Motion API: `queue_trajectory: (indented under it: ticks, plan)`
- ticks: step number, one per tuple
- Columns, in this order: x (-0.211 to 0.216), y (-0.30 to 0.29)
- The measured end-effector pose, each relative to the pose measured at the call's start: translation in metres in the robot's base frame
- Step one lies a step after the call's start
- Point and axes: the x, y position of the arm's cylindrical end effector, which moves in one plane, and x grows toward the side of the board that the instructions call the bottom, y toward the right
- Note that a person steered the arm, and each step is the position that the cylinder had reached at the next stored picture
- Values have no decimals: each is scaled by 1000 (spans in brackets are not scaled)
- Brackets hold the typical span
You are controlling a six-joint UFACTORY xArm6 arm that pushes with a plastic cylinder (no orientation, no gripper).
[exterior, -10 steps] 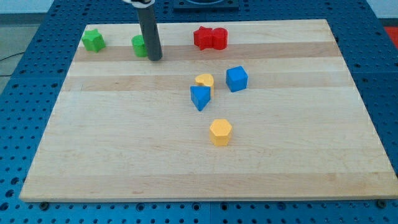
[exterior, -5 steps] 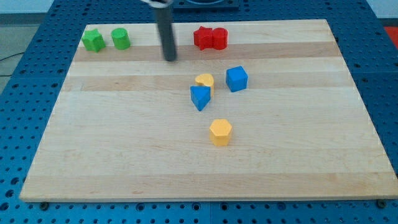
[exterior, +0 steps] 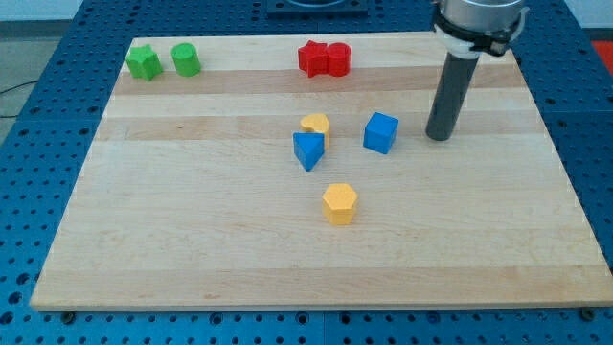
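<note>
My tip (exterior: 439, 136) rests on the board at the view's right, a short gap to the right of the blue cube (exterior: 380, 132), not touching it. Left of the cube lie a yellow rounded block (exterior: 315, 125) and a blue triangular block (exterior: 307, 150), touching each other. A yellow hexagonal block (exterior: 339, 203) sits below them. Along the view's top, a red star-shaped block (exterior: 311, 57) and a red cylinder (exterior: 336, 59) stand together, and a green star-shaped block (exterior: 144, 62) and a green cylinder (exterior: 186, 59) stand at the left.
The wooden board (exterior: 192, 211) lies on a blue perforated table (exterior: 29, 144). The rod's wide grey mount (exterior: 477, 19) hangs over the board's top right corner.
My tip swept from the top left, by the green cylinder, across to the right of the blue cube. The green cylinder slid left toward the green star. The blue cube shifted slightly right and down.
</note>
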Motion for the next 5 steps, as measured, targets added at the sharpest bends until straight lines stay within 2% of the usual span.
queue_trajectory:
  ticks: [2,3,4,5]
  plan:
    - [4,-28]
    - [20,-73]
    - [27,-91]
    - [27,-140]
